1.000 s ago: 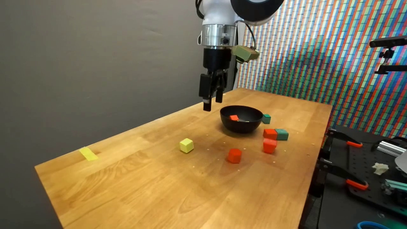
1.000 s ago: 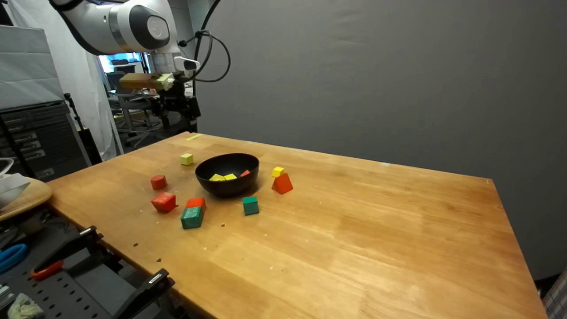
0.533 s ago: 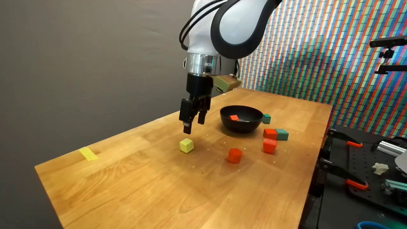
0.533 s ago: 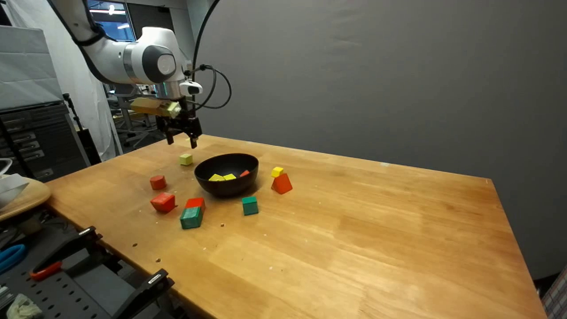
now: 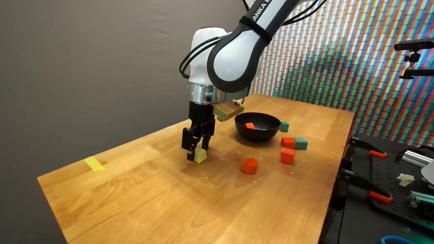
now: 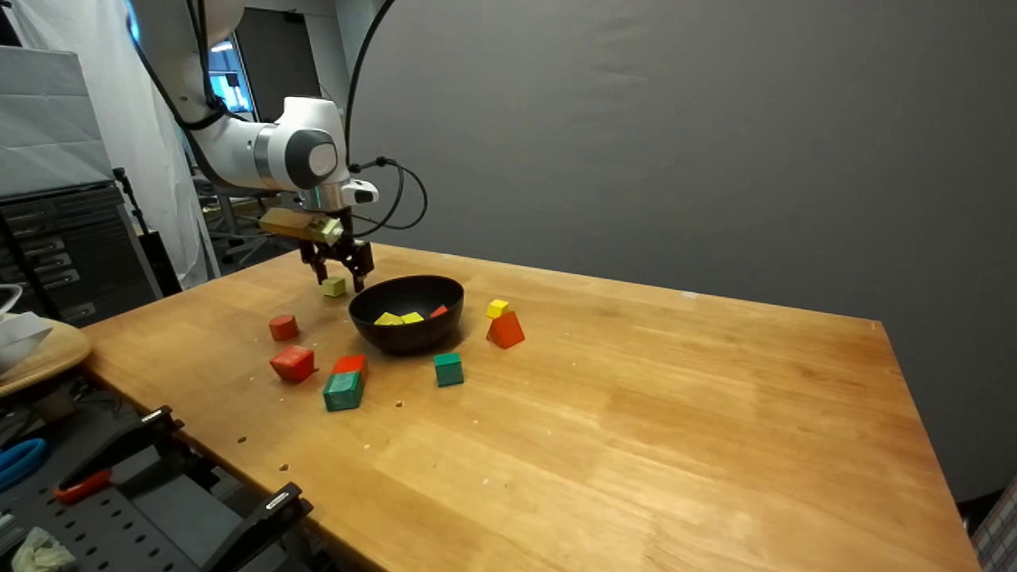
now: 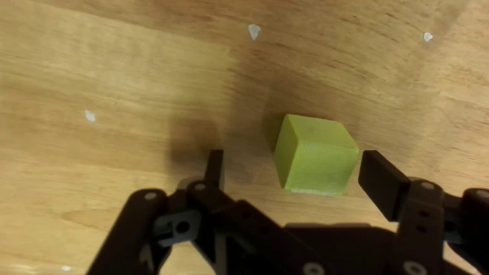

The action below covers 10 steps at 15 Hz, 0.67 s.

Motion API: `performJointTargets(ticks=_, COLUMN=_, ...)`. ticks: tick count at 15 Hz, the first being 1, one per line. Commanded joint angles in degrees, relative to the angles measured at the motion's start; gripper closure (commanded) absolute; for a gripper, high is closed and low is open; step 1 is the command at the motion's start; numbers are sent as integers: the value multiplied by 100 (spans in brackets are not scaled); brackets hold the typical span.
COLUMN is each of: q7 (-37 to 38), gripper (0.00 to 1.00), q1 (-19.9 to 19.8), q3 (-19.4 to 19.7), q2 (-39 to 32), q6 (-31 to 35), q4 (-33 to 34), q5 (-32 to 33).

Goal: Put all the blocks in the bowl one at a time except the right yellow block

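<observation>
The black bowl (image 5: 253, 135) stands near the unclenched pincer (image 7: 291, 164), whose spread fingers (image 7: 382, 183) flank a yellow block (image 7: 323, 166) resting between them, closer to one, while red blocks (image 5: 250, 166) and teal blocks (image 5: 300, 143) lie farther from the pincer.

table (image 5: 210, 206) brightly lit | grey wall (image 6: 715, 175) dim | wrist view: soft-edged shadows

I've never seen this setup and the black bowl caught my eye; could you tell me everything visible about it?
The black bowl is round and open-topped, with curved sides and a smooth, faintly shiny surface; its material I can't tell. It stands upright on the wooden table. Inside lie a red-orange block and what look like two yellow blocks, partly hidden by its wall.
</observation>
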<state>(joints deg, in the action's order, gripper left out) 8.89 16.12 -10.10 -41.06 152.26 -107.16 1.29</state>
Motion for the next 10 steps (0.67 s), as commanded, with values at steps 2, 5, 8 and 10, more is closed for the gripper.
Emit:
performJointTargets(ticks=2, q7=118, gripper=51, q1=295, q3=260, q2=-79, q6=-227, q4=356, q5=93)
performJointTargets(ticks=5, q7=234, gripper=74, q1=451, q3=429, q2=85, q6=-283, q4=317, q5=195)
performJointTargets(ticks=8, q7=250, gripper=92, q1=470, q3=456, q2=325, q6=-467, q4=180, q5=168)
performJointTargets(ticks=10, q7=201, gripper=96, q1=354, q3=415, q2=627, q6=-622, q4=-12, q5=104)
